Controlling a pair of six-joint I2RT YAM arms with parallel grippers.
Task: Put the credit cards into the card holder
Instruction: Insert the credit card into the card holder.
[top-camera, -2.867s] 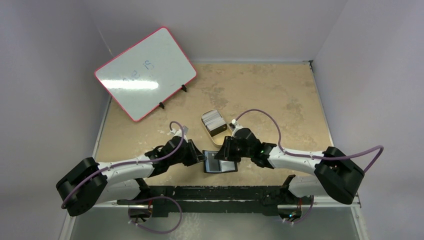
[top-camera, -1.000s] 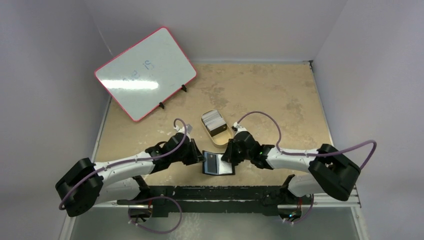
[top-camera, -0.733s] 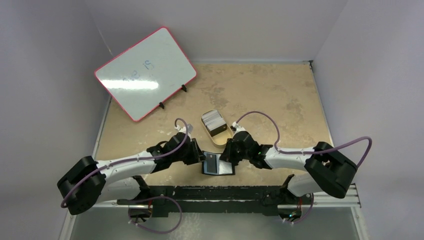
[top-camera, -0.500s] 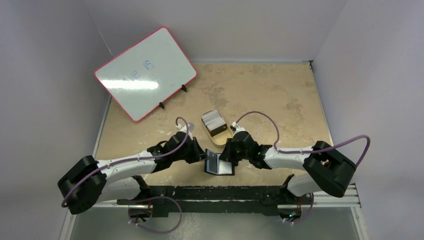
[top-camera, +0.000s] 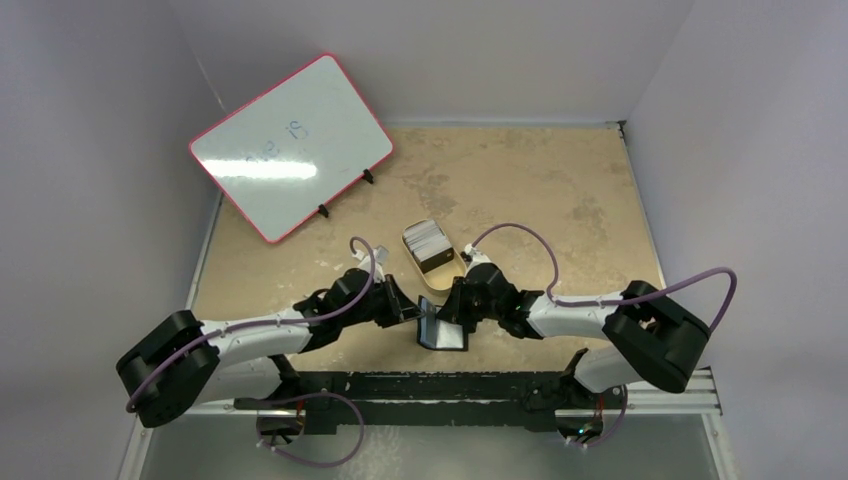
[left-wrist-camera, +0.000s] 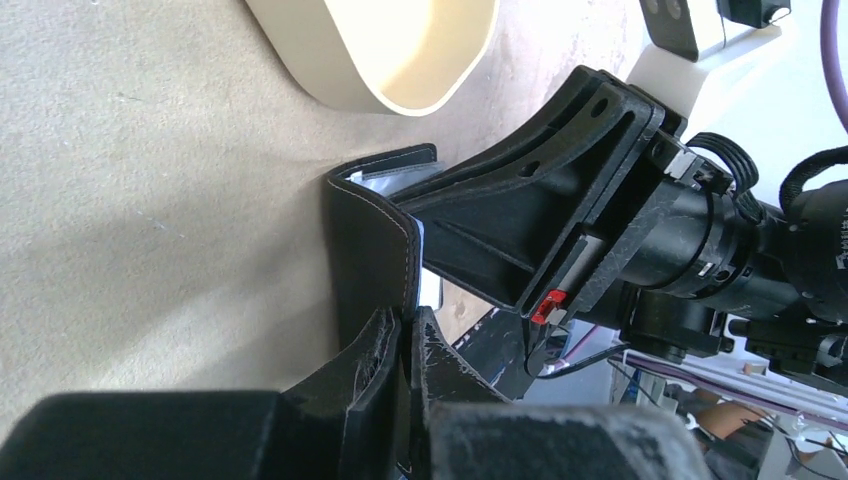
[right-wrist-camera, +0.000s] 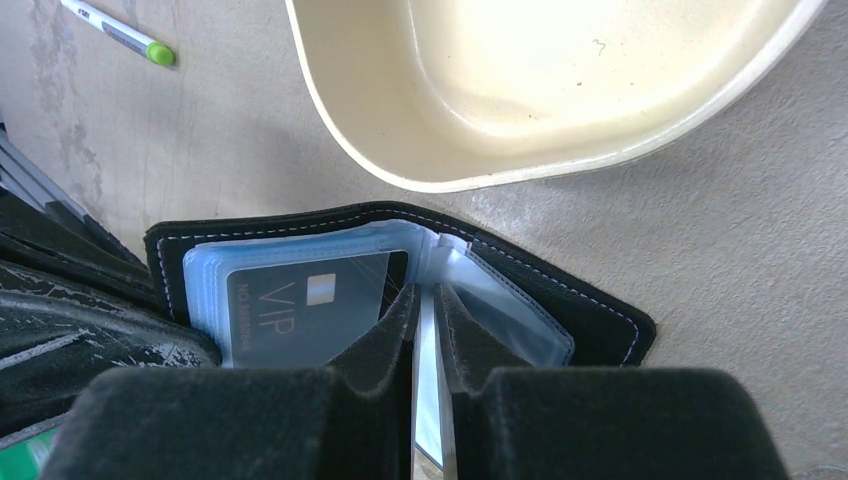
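1. Nearest the arm bases, the left gripper is clenched on the edge of the card holder's black stitched cover, fingertips pressed together over the leather.
2. The card holder sits on the desk between the two grippers. It is partly open, with the left cover lifted up off the surface.
3. The right gripper reaches into the open fold from the other side. It is pinched tight on a thin, pale plastic leaf that rises from the card holder's spine.
4. Inside, clear bluish sleeves fan out. One sleeve on the left half holds a dark card marked "VIP".
5. Just beyond the card holder lies a tan oval tin, close to it but not clearly touching.
6. The credit cards lie as a whitish stack in the far end of that tin, apart from both grippers.
7. A pen with a green cap lies on the desk off to the left of the tin.
8. Farthest back on the left, a red-rimmed whiteboard stands tilted on small black feet.
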